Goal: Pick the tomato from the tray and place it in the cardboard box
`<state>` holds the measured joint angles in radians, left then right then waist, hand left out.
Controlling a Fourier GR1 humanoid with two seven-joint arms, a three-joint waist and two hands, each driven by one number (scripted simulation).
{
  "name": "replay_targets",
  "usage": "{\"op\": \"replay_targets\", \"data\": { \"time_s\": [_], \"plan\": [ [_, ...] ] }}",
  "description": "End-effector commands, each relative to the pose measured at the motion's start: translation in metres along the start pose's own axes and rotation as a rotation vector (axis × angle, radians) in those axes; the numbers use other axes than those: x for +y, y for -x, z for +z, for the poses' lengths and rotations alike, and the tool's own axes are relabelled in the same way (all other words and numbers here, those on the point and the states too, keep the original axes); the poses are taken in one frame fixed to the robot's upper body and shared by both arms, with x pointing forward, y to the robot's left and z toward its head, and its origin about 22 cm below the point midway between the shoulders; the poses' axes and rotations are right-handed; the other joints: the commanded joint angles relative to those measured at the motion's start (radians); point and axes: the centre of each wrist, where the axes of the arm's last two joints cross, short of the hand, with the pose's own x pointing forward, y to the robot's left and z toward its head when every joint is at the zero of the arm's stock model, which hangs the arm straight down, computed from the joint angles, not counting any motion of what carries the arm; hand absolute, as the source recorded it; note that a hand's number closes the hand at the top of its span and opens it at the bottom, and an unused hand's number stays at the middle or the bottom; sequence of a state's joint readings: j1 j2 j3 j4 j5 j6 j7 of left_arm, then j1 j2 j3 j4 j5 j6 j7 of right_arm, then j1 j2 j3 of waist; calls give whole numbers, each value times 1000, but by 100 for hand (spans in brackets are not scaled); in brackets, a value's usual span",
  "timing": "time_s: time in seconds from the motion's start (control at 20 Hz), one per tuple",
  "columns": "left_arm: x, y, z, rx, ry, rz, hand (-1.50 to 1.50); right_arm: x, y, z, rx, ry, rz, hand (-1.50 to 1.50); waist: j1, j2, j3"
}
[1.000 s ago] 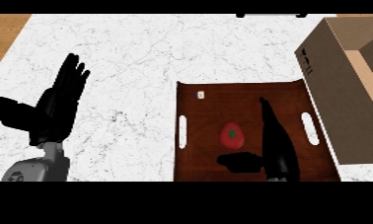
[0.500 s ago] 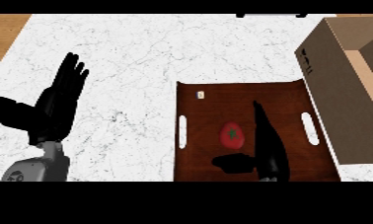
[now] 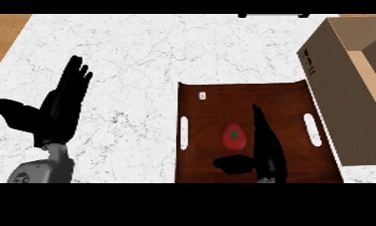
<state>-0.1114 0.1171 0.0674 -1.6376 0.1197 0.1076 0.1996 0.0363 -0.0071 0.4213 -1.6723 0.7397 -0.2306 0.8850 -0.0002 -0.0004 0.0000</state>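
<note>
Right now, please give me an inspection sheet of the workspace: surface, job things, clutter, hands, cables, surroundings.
Surface: white marbled counter, with wood showing at its far left corner.
Job's things: red tomato with a green stem lies on the dark brown tray, near the middle. Cardboard box stands to the right of the tray, open at the top.
Clutter: a small pale tag on the tray near its far left corner.
Hands: left hand open, fingers up, resting at the view's left. Right hand open, fingers straight, over the tray just right of the tomato, thumb toward the near side of it; not holding it.
Cables: nothing seen.
Surroundings: part of a dark object seen at the counter's far edge.
</note>
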Motion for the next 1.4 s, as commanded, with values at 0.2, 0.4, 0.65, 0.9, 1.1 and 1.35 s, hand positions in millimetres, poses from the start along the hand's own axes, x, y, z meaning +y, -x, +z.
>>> {"op": "replay_targets", "data": {
  "time_s": [0.2, 0.4, 0.65, 0.9, 1.1, 1.35],
  "plan": [
    [-14, -5, 16, -12, 0, -11, 0, 11, 1, -11, -14, 1, 6, -150, 2, 0, 0],
    [-2, -6, 10, 8, -6, 4, 0, 19, -10, -24, -60, 17, 59, 150, 4, 0, 0],
    [9, -2, 5, 0, 0, -5, 0, 4, -2, -12, -101, 61, 168, 150, 0, 0, 0],
    [7, -23, -3, -5, 14, 4, 0, 17, -28, -8, -179, 111, 226, 150, 3, 0, 0],
    [0, -14, -6, -10, 45, 4, 0, 37, -65, -15, -378, 55, 561, 150, 42, 5, -1],
    [3, -9, -7, 10, 31, 4, 0, 43, -111, -16, -549, 106, 685, 150, 17, 3, -1]
  ]
}}
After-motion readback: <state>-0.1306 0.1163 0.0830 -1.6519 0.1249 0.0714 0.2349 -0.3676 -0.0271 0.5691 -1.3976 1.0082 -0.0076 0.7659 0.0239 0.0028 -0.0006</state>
